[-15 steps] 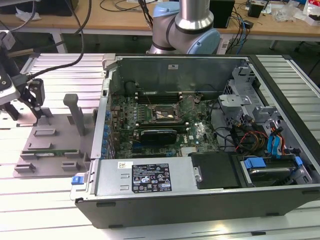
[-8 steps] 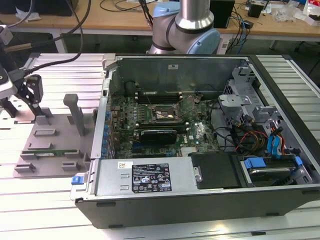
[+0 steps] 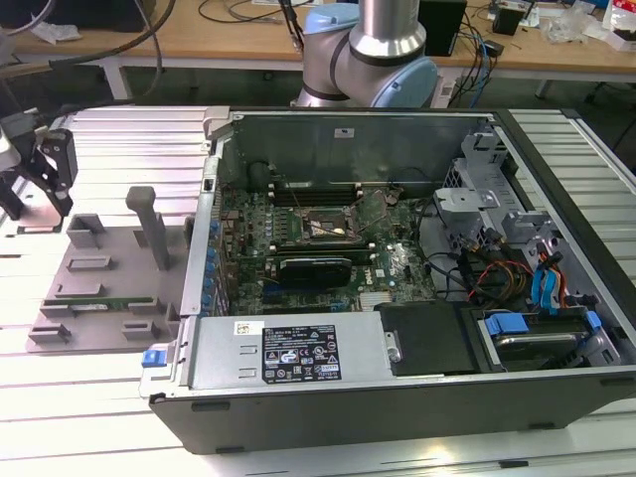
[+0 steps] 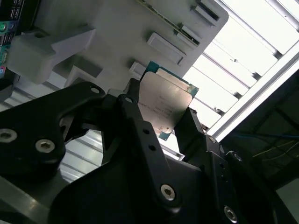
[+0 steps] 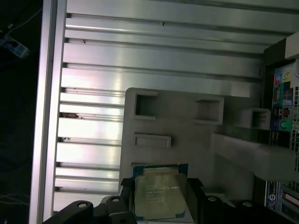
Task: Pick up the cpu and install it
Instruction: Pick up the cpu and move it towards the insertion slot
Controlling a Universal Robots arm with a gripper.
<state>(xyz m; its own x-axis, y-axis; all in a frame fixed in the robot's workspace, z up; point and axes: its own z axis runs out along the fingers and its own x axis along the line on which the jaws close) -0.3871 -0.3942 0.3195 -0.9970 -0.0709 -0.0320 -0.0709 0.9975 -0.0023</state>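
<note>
Exterior view: the gripper [image 3: 38, 189] hangs over the fixture tray's [image 3: 99, 288] corner at that view's left. Second wrist view: its fingers [image 4: 140, 126] clamp the cpu [image 4: 166, 100] by opposite edges. First wrist view: the chip sits squarely between them, so a level, even squeeze seems best.

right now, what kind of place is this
Probably a robotics lab workbench: an open computer case lies on a slatted aluminium table, cable-strewn desks stand behind, and the gripper holds the cpu.
</note>
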